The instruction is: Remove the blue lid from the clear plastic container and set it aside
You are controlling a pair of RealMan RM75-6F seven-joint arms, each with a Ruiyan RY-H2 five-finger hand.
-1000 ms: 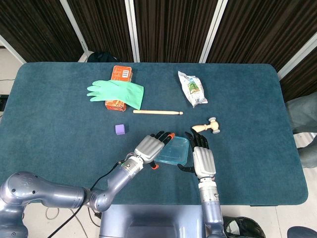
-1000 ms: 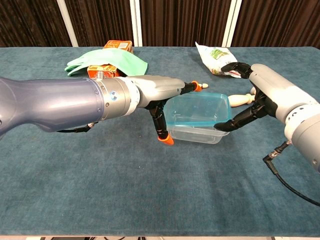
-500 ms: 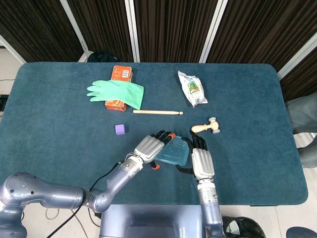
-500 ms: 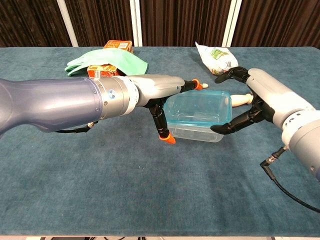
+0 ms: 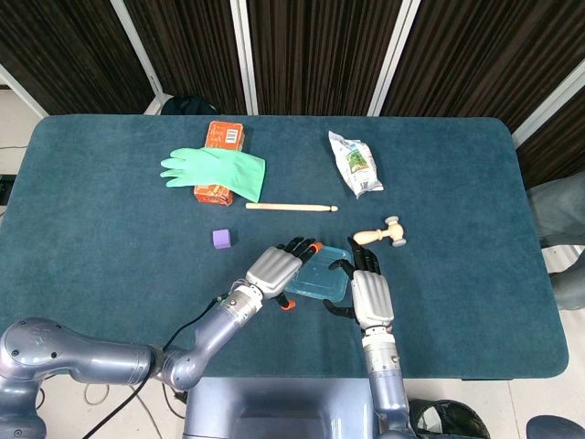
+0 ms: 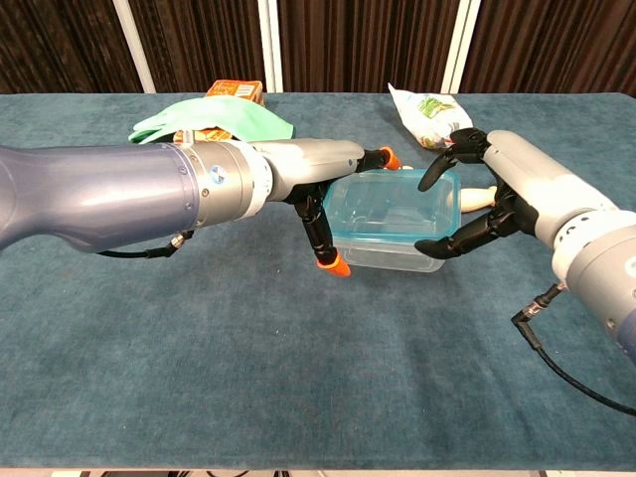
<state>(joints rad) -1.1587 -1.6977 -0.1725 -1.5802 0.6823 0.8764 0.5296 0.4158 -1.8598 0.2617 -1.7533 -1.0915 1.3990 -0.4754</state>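
The clear plastic container with its blue lid on lies near the table's front middle, also seen in the head view as the container. My left hand straddles its left end, orange-tipped fingers over the lid's far edge and thumb at the near left corner. In the head view the left hand covers the container's left side. My right hand grips the right end, fingers on the lid's top edge and thumb under the front rim. The head view shows the right hand beside it.
A green glove lies over an orange box at the back left. A wooden stick, a purple cube, a small wooden mallet and a snack bag lie beyond the container.
The container has shifted left and slightly away between both hands. My right hand has closed in on its right end, fingers now over the lid's edge.
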